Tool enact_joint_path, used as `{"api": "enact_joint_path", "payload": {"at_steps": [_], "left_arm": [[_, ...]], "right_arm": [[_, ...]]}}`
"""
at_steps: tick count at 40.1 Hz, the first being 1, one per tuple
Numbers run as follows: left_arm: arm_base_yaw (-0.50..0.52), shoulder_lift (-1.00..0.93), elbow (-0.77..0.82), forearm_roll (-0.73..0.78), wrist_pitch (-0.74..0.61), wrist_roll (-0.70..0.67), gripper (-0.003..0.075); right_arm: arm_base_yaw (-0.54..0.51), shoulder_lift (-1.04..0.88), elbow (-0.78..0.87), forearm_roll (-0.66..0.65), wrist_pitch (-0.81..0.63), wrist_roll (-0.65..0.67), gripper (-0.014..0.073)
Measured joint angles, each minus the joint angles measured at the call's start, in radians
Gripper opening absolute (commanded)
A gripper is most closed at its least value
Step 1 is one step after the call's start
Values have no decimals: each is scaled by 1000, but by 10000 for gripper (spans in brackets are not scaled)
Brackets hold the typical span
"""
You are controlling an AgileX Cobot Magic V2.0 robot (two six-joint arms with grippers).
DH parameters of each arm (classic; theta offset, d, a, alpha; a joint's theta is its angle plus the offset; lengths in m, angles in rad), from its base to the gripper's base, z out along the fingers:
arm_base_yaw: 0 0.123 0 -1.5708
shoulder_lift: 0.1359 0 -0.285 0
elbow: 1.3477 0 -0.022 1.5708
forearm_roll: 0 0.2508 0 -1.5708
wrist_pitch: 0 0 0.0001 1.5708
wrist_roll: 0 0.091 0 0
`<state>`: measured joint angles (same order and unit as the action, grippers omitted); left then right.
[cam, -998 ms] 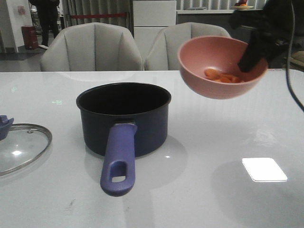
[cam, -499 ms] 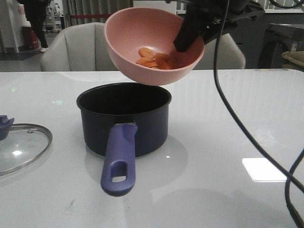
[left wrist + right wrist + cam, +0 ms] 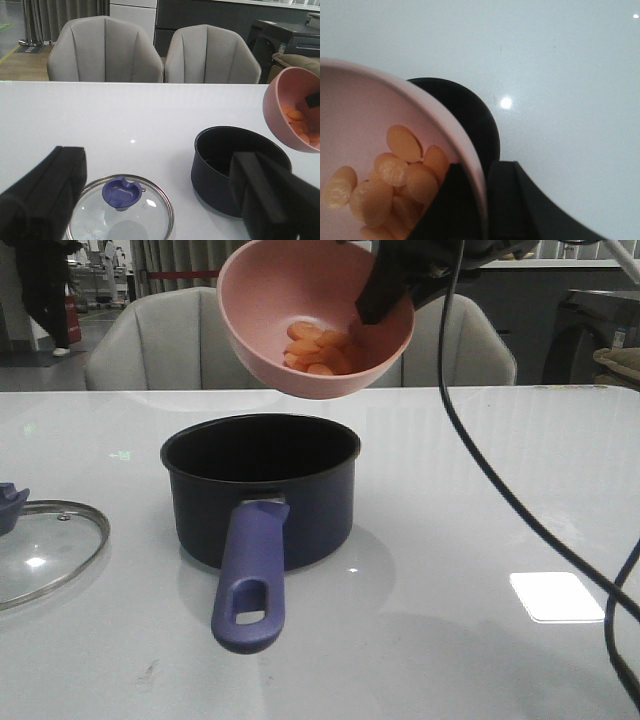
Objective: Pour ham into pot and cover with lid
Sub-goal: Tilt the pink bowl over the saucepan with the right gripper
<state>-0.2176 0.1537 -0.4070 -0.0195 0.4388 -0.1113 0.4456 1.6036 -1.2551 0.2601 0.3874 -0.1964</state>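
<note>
The pot stands mid-table, black inside, its purple-blue handle pointing toward the front edge. Above its far rim hangs a pink bowl, tilted toward the front, with several orange ham slices lying in it. My right gripper is shut on the bowl's rim; in the right wrist view the gripper pinches the bowl's wall beside the ham, with the pot below. The glass lid with its blue knob lies flat left of the pot. My left gripper hovers open above it.
Two grey chairs stand behind the table's far edge. A black cable hangs from the right arm across the right side of the table. A bright light patch reflects on the glossy tabletop at the front right.
The right gripper has carried the pink bowl leftward from right of the pot to above it, then raised it slightly and tipped it further. The pot and lid have not moved.
</note>
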Motion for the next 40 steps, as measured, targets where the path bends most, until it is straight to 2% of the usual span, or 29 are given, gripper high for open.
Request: {"api": "enact_joint_path", "payload": {"at_steps": [5, 12, 15, 26, 32, 36, 40], "left_arm": [[0, 0, 0, 0, 0, 0, 617], [0, 0, 0, 0, 0, 0, 617], [0, 0, 0, 0, 0, 0, 617], [0, 0, 0, 0, 0, 0, 617], [0, 0, 0, 0, 0, 0, 617], [0, 0, 0, 0, 0, 0, 617], [0, 0, 0, 0, 0, 0, 617]], "right_arm": [[19, 12, -9, -19, -34, -36, 142], [35, 17, -25, 3, -79, -178, 142], [35, 17, -25, 48, -94, -270, 142], [35, 56, -25, 330, -146, -757, 142], [40, 75, -25, 478, -226, -1009, 142], [41, 80, -25, 522, -279, -1117, 142], [49, 86, -25, 527, -338, -1170, 142]]}}
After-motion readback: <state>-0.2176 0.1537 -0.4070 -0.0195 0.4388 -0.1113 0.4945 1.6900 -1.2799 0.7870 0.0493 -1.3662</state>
